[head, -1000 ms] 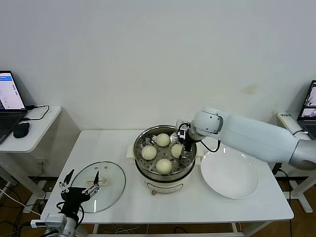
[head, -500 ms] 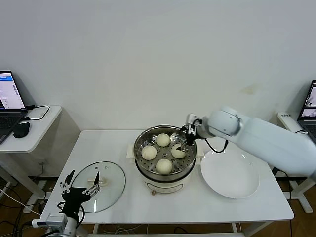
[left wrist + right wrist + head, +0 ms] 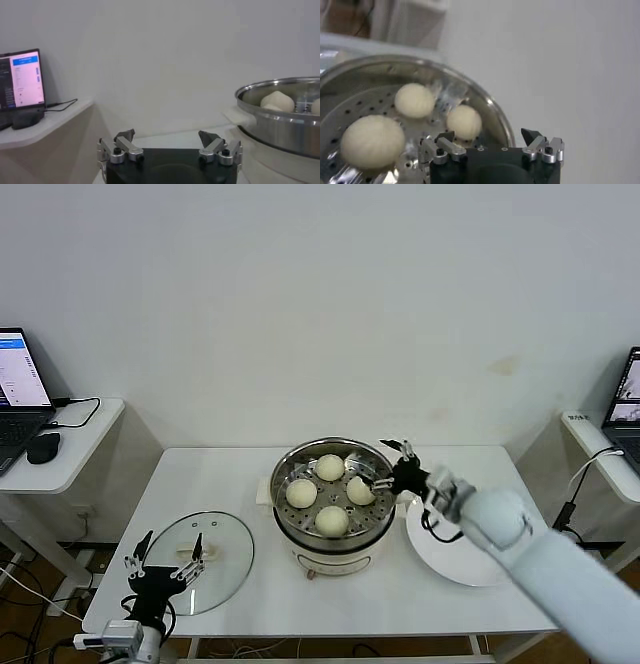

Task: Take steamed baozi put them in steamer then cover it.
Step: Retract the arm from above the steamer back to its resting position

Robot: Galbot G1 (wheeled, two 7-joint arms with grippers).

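Plain white wall behind, white bench (image 3: 230,474), side desk with laptop (image 3: 22,369) far left, steamer (image 3: 333,499) mid-bench holding four baozi (image 3: 331,520), plate (image 3: 440,556) right, cover (image 3: 200,562) near left, right hand (image 3: 388,467) wide open, empty at steamer's right rim, left hand (image 3: 160,559) open, empty by cover.

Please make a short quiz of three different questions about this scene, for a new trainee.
1. How many baozi lie in the steamer?
2. True or false: the glass lid covers the steamer.
3. The right gripper is: A) shut on a baozi B) open, empty, at the steamer's rim C) on the white plate

Key: 1. four; 2. false, it lies on the table near the open left gripper; 3. B
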